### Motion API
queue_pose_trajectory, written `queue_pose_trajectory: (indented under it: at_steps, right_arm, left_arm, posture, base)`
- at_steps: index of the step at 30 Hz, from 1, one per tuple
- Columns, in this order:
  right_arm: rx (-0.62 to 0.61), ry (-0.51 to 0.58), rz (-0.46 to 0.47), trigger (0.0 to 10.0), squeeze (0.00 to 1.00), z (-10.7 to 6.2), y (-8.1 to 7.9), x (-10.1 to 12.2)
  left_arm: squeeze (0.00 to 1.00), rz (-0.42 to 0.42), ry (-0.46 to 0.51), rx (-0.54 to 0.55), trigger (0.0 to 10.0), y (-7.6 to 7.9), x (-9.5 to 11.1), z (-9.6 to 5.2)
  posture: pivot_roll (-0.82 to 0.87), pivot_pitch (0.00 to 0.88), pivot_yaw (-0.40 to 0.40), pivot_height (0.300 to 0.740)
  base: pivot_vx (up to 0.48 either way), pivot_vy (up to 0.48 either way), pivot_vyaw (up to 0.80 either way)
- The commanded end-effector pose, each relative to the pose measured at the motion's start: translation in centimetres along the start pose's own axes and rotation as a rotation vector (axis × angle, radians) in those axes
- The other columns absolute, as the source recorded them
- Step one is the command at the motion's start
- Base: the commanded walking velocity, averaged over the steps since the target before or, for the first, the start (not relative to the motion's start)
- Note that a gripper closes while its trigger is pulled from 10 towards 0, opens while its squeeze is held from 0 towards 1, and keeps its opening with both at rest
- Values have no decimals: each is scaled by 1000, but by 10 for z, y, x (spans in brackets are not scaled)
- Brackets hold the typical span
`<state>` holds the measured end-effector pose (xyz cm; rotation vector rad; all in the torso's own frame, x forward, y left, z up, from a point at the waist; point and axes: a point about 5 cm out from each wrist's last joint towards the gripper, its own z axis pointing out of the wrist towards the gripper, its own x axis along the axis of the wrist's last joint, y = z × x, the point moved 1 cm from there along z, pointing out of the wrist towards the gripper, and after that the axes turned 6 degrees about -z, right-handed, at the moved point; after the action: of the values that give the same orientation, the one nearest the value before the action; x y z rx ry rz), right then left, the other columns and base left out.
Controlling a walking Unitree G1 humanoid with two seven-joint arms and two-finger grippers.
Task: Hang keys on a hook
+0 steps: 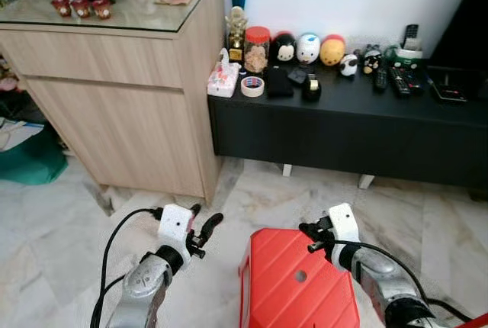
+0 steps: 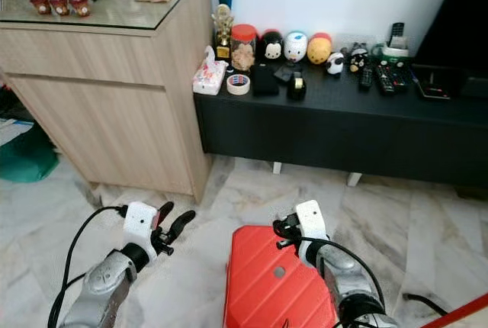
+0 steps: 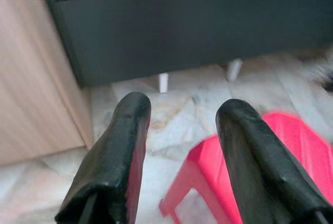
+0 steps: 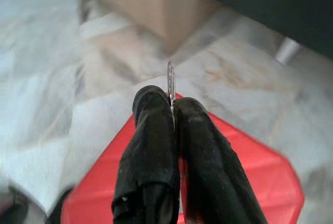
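Carry step: right gripper [image 4: 172, 110] jaws clamped on thin metal key [image 4: 170, 81], above red stool [image 1: 297, 282]. Left gripper [image 3: 182, 125] jaws apart, empty. Next: locate hook.

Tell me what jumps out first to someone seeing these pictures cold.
The bright red plastic stool on the marble floor grabs the eye, right below the two grippers. The right gripper is shut on a thin metal key above the stool, while the left gripper hangs open beside it. Behind, a row of round cartoon figurines lines the low black cabinet next to a light wooden sideboard.
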<state>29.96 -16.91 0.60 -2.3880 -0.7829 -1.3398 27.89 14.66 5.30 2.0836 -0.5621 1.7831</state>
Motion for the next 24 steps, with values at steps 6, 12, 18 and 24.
queue_pose_trajectory:
  at_steps: [6, 12, 18, 24]
  right_arm:
    - [171, -54, -201, 10000, 0, -6, 2, 12]
    - [292, -34, -345, 10000, 0, -13, 5, 40]
    - [387, 69, -356, 10000, 0, -15, -5, 60]
    - [433, 76, -396, 10000, 0, -18, -10, 63]
  left_arm:
    - [0, 113, -27, -183, 10000, 13, 13, 4]
    - [0, 266, -98, -421, 10000, 27, 27, 11]
    - [0, 289, -92, -475, 10000, 33, 35, 16]
    - [0, 292, -91, -486, 10000, 35, 39, 17]
  posture:
    - [18, 0, -53, 740]
    - [16, 0, -49, 740]
    - [16, 0, -48, 740]
    - [18, 0, -49, 740]
  base:
    - [0, 0, 0]
    - [0, 0, 0]
    - [0, 0, 0]
    - [0, 0, 0]
